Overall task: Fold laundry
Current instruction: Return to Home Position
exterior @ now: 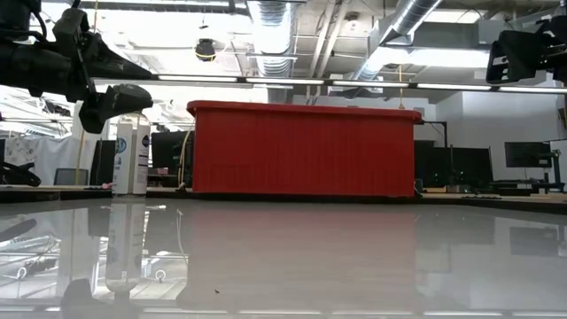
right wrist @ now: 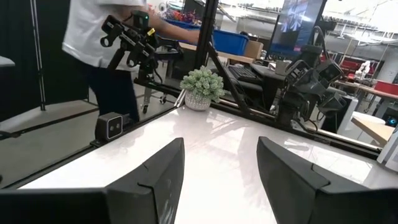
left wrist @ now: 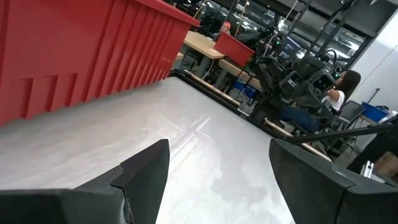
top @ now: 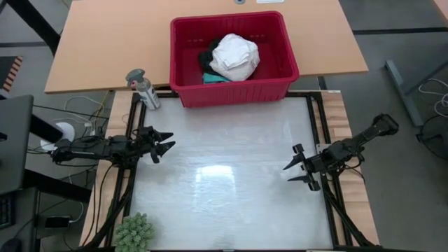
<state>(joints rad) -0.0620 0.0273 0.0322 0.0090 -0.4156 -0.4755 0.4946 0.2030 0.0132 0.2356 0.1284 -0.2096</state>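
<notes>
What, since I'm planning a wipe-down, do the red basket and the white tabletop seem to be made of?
The red basket looks like rigid moulded plastic, fairly matte: uniform colour, ribbed walls, rolled rim. The white tabletop seems a smooth glossy laminate or coated board, though which is unclear; it shows sharp mirror-like reflections.

Red basket [exterior: 304, 149] sits mid-frame at far edge of glossy surface [exterior: 283, 257], its wall mirrored in the sheen. Just L of basket: white bottle [exterior: 131, 155], upright. Up & L of basket, above the bottle: left gripper [exterior: 142, 81], jaws apart, tips twd basket. Right arm [exterior: 532, 49], dark end only, high & R of basket. Behind basket: monitors [exterior: 527, 155], ceiling ducts [exterior: 275, 27].
</notes>
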